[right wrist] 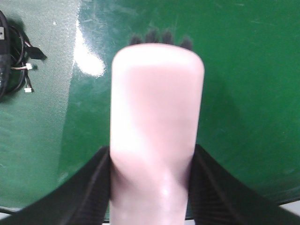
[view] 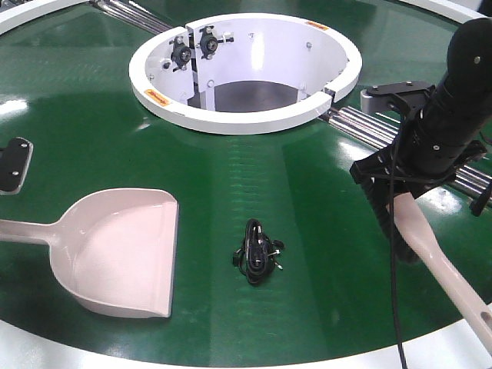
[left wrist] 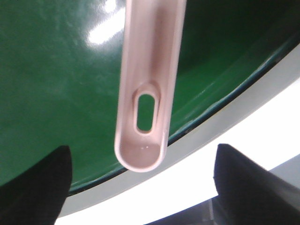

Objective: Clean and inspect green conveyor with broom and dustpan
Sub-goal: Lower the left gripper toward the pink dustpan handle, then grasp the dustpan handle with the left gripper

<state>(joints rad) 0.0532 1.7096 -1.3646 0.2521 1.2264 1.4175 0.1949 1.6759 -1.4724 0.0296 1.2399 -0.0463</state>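
Sweeping stage: right fingers (right wrist: 79, 187) clamp the broom (right wrist: 157, 117), left fingers (left wrist: 37, 183) gape above the dustpan (view: 123, 254) handle. Next, likely grip it and brush the cable (view: 257, 252) panward.

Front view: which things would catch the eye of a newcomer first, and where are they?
The white central ring stands out at the top of the glossy green conveyor. A black cable bundle lies mid-belt, between the beige-pink dustpan at the left and the broom, which the right gripper clamps at the right.

Black right arm (view: 453, 92), grey bracket (view: 388, 92), black cable (view: 396, 254).
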